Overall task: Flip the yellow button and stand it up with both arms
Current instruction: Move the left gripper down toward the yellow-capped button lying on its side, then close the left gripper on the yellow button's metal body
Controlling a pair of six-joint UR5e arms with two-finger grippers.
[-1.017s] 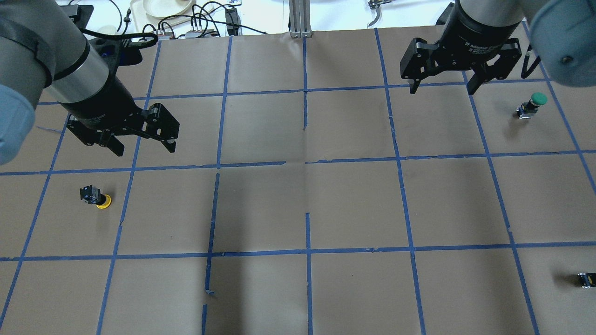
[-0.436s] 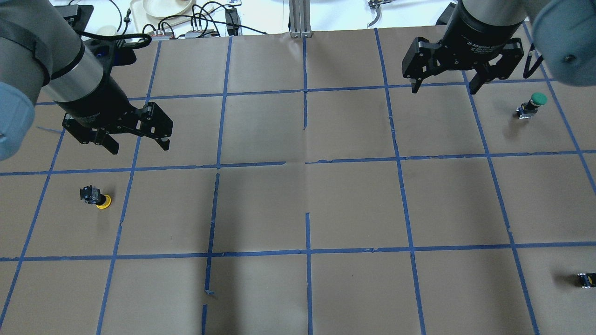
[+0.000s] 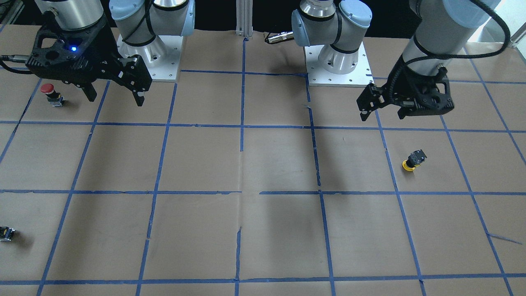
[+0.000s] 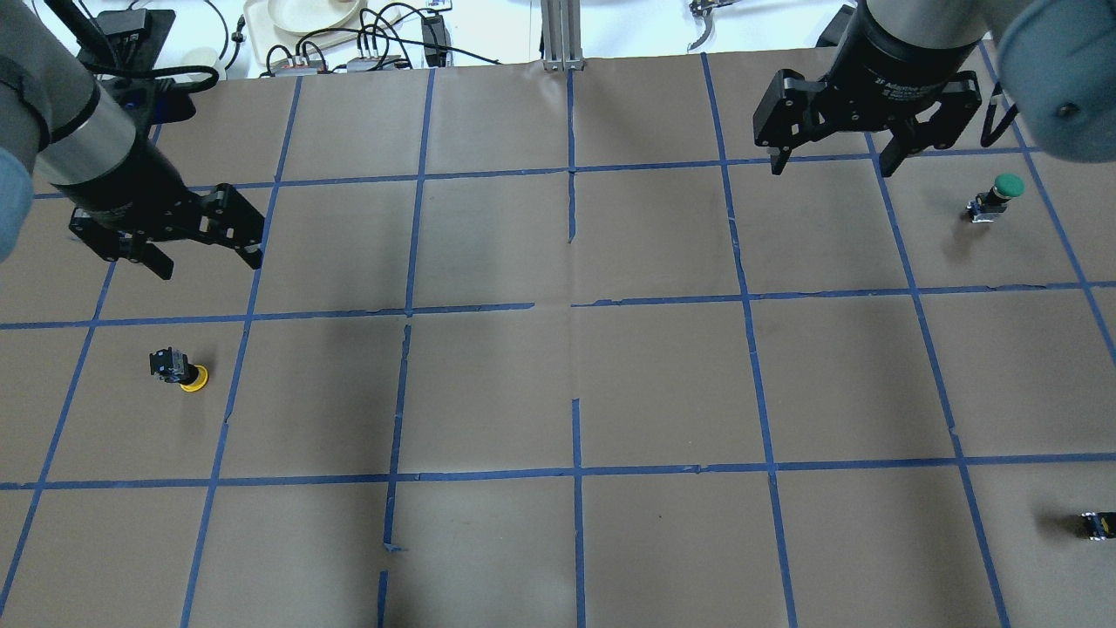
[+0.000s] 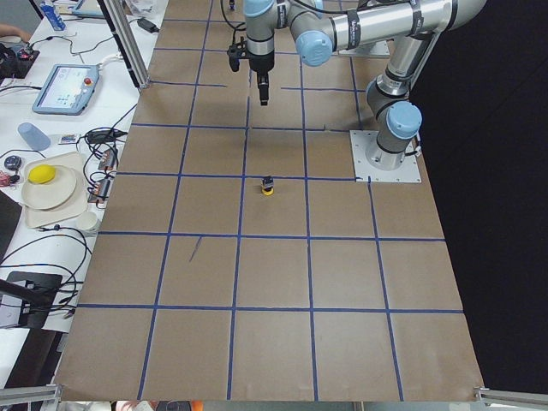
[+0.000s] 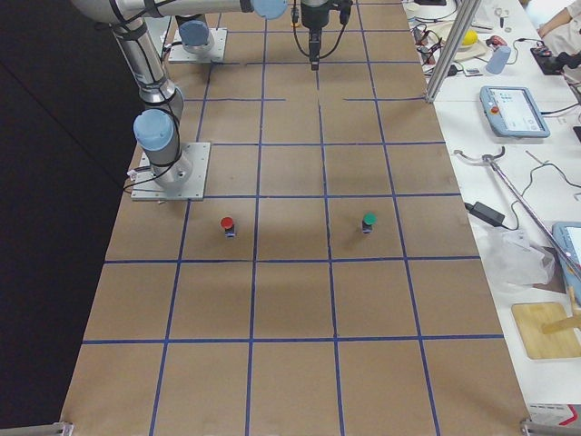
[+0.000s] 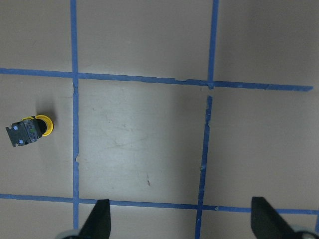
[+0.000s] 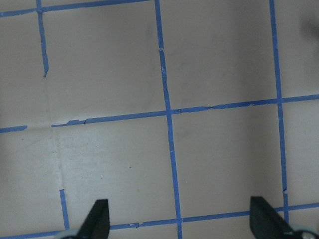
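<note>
The yellow button (image 4: 180,371) lies on its side on the brown paper at the table's left, yellow cap to the right and black base to the left. It also shows in the front view (image 3: 413,159), the left side view (image 5: 268,186) and at the left edge of the left wrist view (image 7: 30,130). My left gripper (image 4: 209,264) (image 7: 180,224) is open and empty. It hovers above the table, apart from the button (image 3: 382,117). My right gripper (image 4: 833,166) is open and empty, high over the far right (image 3: 116,100) (image 8: 180,221).
A green-capped button (image 4: 994,199) stands at the right, near my right gripper. A red-capped button (image 3: 51,93) stands beside that gripper in the front view. The red-capped button's black base shows at the right edge of the overhead view. Blue tape lines grid the paper. Cables and a plate (image 4: 305,13) lie beyond the far edge.
My left gripper has moved left and a little up in the overhead view, staying open. The right gripper has barely shifted. The yellow button has not moved.
</note>
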